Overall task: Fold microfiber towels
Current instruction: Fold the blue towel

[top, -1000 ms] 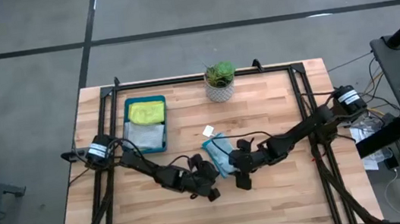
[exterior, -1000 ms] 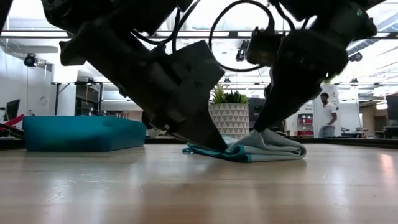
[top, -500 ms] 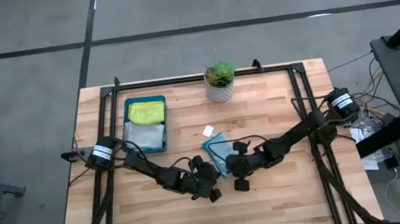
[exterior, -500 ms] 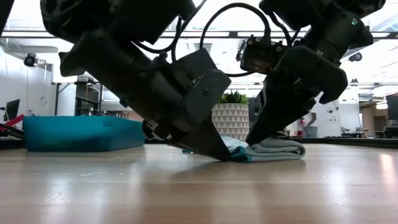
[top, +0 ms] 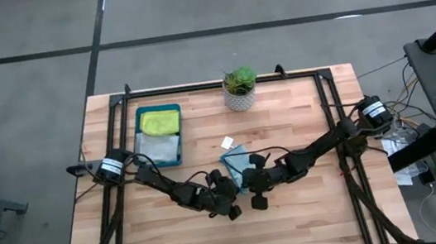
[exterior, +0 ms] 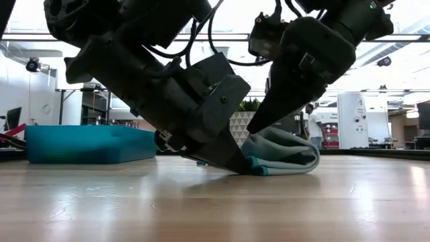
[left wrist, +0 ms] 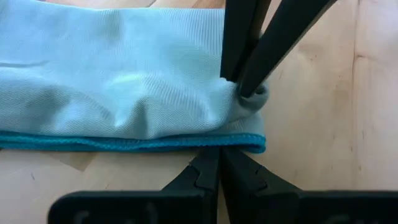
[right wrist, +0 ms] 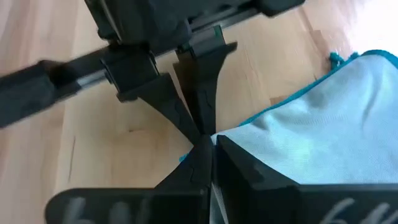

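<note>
The light teal towel (top: 235, 163) lies folded in the middle of the table, with its white tag (top: 226, 142) on the far side. My left gripper (left wrist: 219, 163) is shut, with its tips at the towel's hemmed near edge. My right gripper (right wrist: 208, 163) is shut on the towel close to the left gripper's tips. In the low view the left gripper (exterior: 240, 165) touches the table, and the right gripper's tips are on the cloth. Two more towels lie in the dark teal tray (top: 138, 125), a yellow-green one (top: 160, 122) and a pale grey one (top: 160, 148). My left gripper has its shut tips against the towel's hemmed fold edge (left wrist: 211, 145), down at the table top. It slants down from the table's left. I cannot tell whether cloth lies between the fingers. My right gripper pinches the towel's upper layer near its corner (left wrist: 254, 99) between its two fingers (left wrist: 249, 56), and the cloth puckers around the tips. The fingers slant down from the table's right. The pinched layer rises slightly (exterior: 272, 138), and the rest lies on the table.
A potted plant (top: 240, 88) stands at the far edge, behind the towel. The tray sits at the far left. Bare wood lies along the near edge (top: 241, 240) and on the right half (top: 300, 112). A person (exterior: 313, 128) stands in the room beyond.
My right gripper has moved toward the table's left, close to the left gripper's tips, and has shut on the towel's upper layer. The towel's near end has bunched up and stands higher than before. Its far part has stayed on the table.
</note>
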